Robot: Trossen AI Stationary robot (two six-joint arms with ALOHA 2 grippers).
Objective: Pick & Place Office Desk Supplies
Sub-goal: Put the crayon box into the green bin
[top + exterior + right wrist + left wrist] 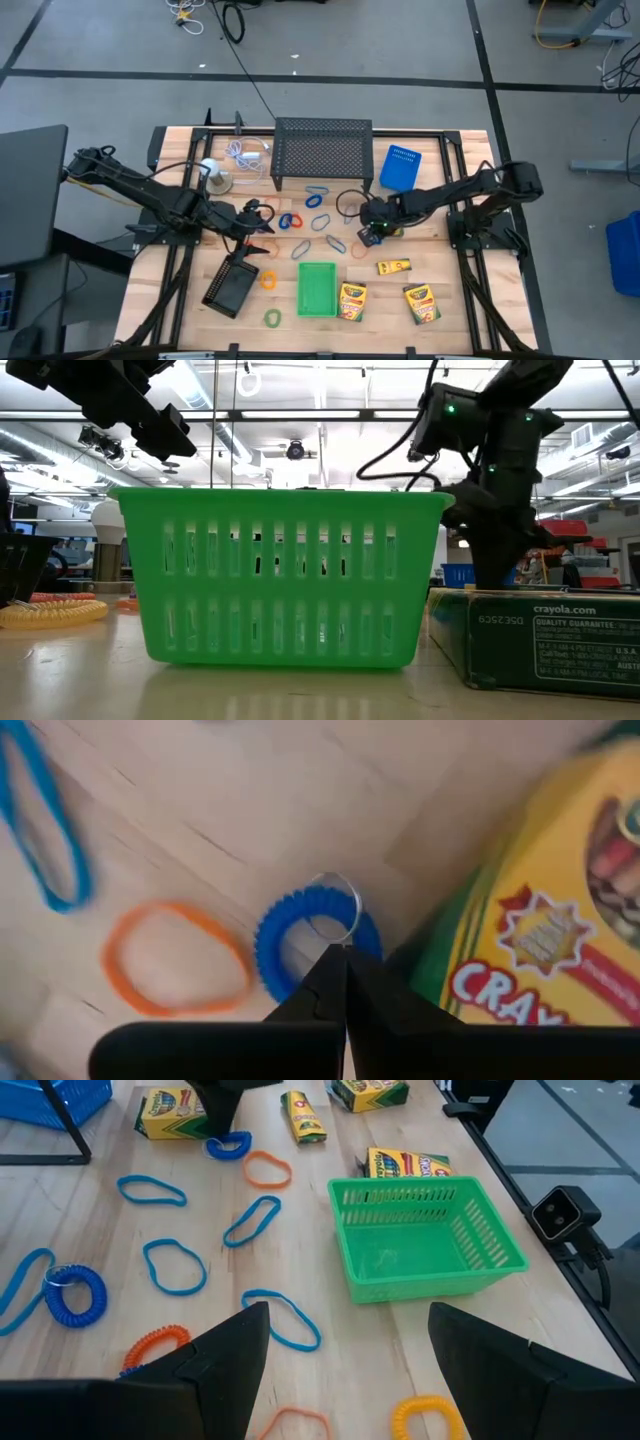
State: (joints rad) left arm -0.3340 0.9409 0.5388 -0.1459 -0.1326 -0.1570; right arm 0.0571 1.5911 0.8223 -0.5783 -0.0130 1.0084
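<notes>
My right gripper (345, 952) points down, shut at a blue coiled loop (318, 928) with a metal ring, next to a yellow crayon box (540, 920); it also shows in the high view (372, 233). My left gripper (350, 1350) is open and empty, above loose blue and orange loops (172, 1265) left of the green basket (317, 288). Other crayon boxes (352, 300) (421, 303) (393, 266) lie flat on the table right of the basket. My right gripper has its shut fingertips on the near arc of the blue coiled loop (300, 975), beside its metal ring (335, 910). The fingers come from above, pointing down. They hide the place of contact. The loop lies flat on the table.
A black mesh rack (322, 150) and a blue basket (400, 167) stand at the far edge. A white cable (245, 150) and a white light bulb are far left. A black box (232, 288) sits near left. Loose loops (322, 222) dot the middle.
</notes>
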